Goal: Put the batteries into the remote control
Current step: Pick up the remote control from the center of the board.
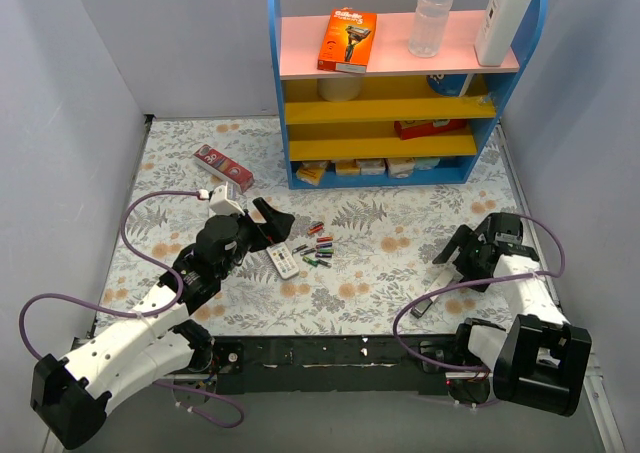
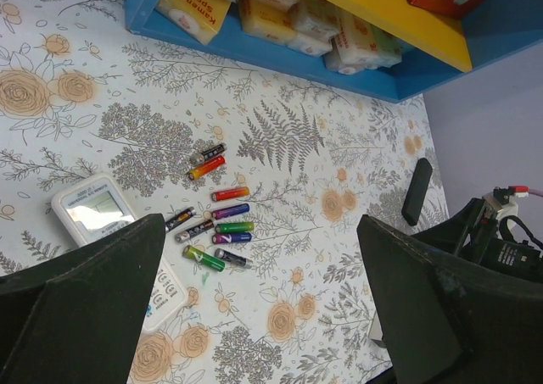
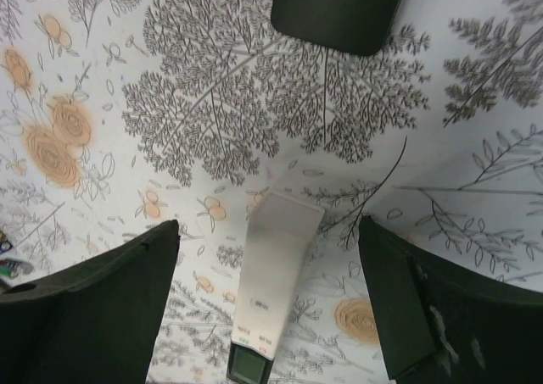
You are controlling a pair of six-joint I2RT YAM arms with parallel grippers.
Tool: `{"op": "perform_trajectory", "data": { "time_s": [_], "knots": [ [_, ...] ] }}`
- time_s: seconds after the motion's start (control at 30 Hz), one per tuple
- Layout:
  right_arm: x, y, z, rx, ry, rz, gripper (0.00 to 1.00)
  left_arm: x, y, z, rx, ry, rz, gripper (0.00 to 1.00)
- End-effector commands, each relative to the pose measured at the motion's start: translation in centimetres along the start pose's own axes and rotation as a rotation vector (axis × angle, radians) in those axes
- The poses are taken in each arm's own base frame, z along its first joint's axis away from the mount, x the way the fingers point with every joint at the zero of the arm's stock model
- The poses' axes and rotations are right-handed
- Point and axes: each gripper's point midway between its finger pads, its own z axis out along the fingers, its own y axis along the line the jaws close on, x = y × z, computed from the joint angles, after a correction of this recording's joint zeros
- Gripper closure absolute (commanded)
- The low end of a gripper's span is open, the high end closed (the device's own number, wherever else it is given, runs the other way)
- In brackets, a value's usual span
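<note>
Our left gripper point(image 2: 261, 223) stands nearest its wrist camera, the two dark fingers point(image 2: 85, 308) spread wide with nothing between them and nothing touching them. It hangs above the flowered table cover point(image 1: 400, 273), left of centre in the overhead view.

Our right gripper point(image 3: 270, 227) is also spread wide and carries nothing. In its wrist view a slim pale remote point(image 3: 273, 282) lies on the cover between the two fingers, its dark end toward the camera. Neither finger touches it. A black flat object point(image 3: 339, 11) lies farther out, beyond the slim remote's pale end.

The batteries point(image 2: 231, 228) lie loose on the cover in a small cluster near the table's middle, ahead of the left gripper and apart from its fingers. We count about ten: thin short cylinders, some red-orange, some green, some purple-blue and some black, mostly lying roughly parallel, with two set a little farther out. None is in a remote.

Just beside them, on the left in the left wrist view, lies the white remote control point(image 2: 93, 210), face up, with a pale screen at its far end. The left finger hides part of its body.

Behind all this a blue shelf unit point(image 1: 275, 73) stands at the far edge of the table.
</note>
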Motion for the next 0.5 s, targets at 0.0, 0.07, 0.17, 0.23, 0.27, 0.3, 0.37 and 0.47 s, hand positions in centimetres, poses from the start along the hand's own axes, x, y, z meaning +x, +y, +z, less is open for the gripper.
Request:
{"op": "perform_trajectory", "data": {
  "time_s": [0.0, 0.07, 0.17, 0.23, 0.27, 0.3, 0.37, 0.47],
  "knots": [
    [1.4, 0.6, 0.7, -0.046, 0.018, -0.002, 0.1, -0.7, -1.2, 0.0, 0.04, -0.012, -0.001, 0.02],
    [2.0, 0.9, 1.1, -0.044, 0.034, -0.015, 0.18, -0.6, -1.4, 0.0, 0.047, -0.008, -0.003, 0.02],
    [3.0, 1.3, 1.6, -0.015, 0.053, -0.04, 0.23, -0.5, -1.8, 0.1, 0.063, 0.005, -0.001, 0.02],
    [3.3, 1.6, 1.9, 0.004, 0.055, -0.037, 0.3, -0.3, -1.9, 0.1, 0.073, 0.014, -0.003, 0.02],
    [3.9, 2.1, 2.0, -0.001, 0.067, -0.067, 0.32, -0.1, -2.1, 0.1, 0.085, 0.026, -0.002, 0.02],
    [4.0, 2.5, 2.1, -0.003, 0.066, -0.064, 0.37, 0.0, -2.3, 0.1, 0.095, 0.029, -0.003, 0.02],
    [4.7, 2.7, 2.3, 0.014, 0.078, -0.096, 0.41, 0.3, -2.5, 0.1, 0.109, 0.041, -0.001, 0.02],
    [5.1, 3.4, 2.6, 0.035, 0.077, -0.149, 0.47, 0.7, -3.0, 0.2, 0.137, 0.06, -0.001, 0.02]
  ]
}}
